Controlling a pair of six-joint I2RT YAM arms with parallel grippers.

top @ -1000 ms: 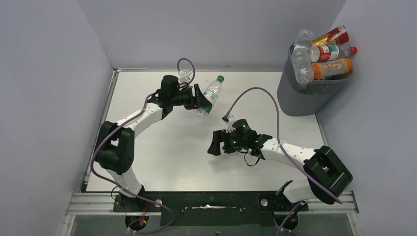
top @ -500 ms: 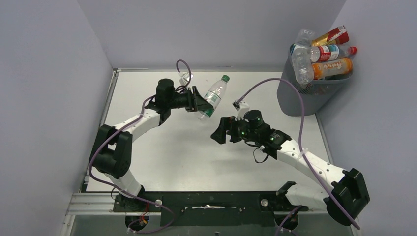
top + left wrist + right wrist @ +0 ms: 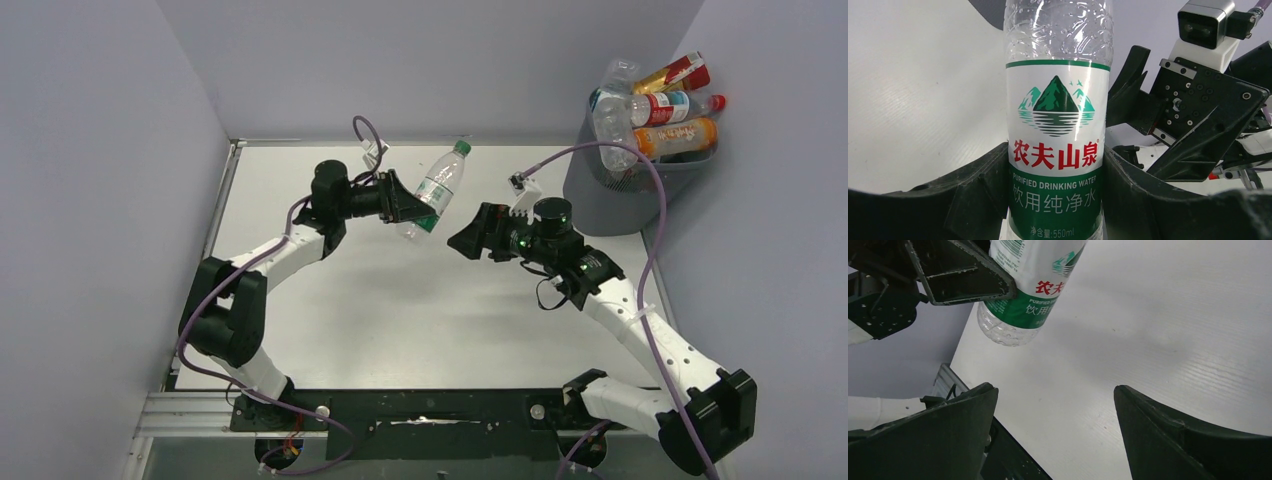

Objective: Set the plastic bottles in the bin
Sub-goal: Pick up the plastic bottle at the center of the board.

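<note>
The plastic bottle (image 3: 433,190) hangs tilted above the table (image 3: 350,320); my left gripper (image 3: 405,203) clamps its lower half, I judge to pass it to my right gripper (image 3: 468,238), which gapes empty just beside it, since that arm sits nearer the bin (image 3: 600,205), heaped with bottles (image 3: 655,125) at the far right. My left wrist view shows both fingers (image 3: 973,195) pressed to its sides; only the top view shows the whole bin.
</note>
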